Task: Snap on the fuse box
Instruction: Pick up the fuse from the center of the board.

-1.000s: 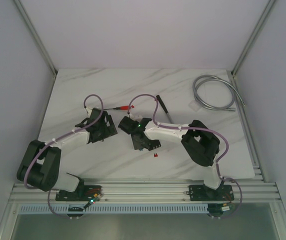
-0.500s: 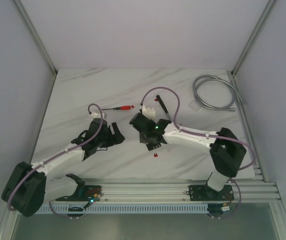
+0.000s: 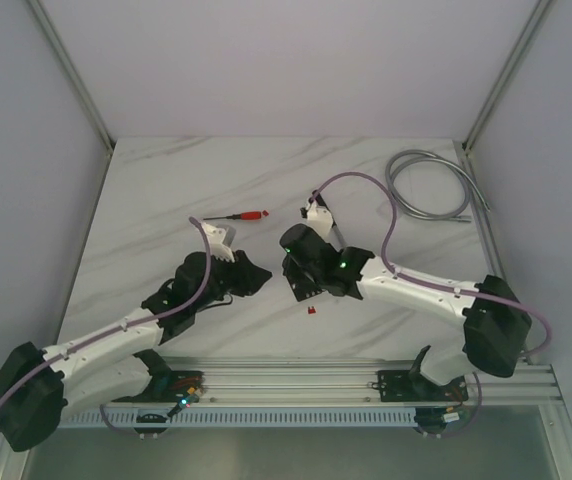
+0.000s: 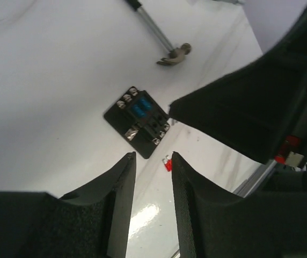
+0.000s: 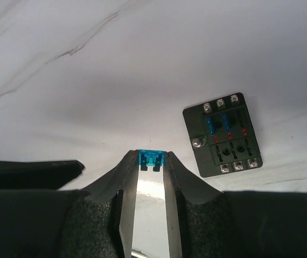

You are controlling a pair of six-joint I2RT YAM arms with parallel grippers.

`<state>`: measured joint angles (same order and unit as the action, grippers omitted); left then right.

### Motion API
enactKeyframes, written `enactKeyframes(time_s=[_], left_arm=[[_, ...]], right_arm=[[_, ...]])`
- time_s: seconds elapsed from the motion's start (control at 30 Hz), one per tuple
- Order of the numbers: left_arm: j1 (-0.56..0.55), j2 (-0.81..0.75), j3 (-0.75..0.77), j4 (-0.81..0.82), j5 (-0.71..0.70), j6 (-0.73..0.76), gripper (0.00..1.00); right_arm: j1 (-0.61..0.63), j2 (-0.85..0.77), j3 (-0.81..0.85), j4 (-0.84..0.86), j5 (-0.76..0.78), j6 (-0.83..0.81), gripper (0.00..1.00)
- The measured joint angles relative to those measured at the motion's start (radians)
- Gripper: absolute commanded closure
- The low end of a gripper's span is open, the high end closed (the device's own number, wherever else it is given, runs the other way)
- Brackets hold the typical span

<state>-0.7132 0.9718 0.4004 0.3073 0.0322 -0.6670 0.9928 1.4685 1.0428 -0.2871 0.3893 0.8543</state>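
Observation:
The fuse box is a small black square block lying flat on the white table, with two blue fuses in its slots and screws along two edges. It lies just beyond my left gripper, whose jaws stand a little apart with nothing between them. The right wrist view has the fuse box to the right of my right gripper, which is shut on a small blue fuse at its tips. From above, my left gripper and right gripper hover close together at mid-table, and I cannot make out the box there.
A loose red fuse lies just near of the grippers, also beside the left fingertip as the red fuse. A small hammer lies farther back. A red-handled screwdriver and a coiled grey cable lie behind.
Both grippers have risen, and the left one has moved right. The left gripper came in beside the right one and its jaws narrowed. The right gripper kept the blue fuse throughout.

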Motion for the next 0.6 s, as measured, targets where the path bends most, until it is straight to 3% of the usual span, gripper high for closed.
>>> enactKeyframes(time_s=[0.6], left_arm=[[-0.145,0.111,0.018,0.169,-0.076,0.076,0.65]], right_arm=[[0.000,-0.068,-0.057,0.082,-0.032,0.043,0.73]])
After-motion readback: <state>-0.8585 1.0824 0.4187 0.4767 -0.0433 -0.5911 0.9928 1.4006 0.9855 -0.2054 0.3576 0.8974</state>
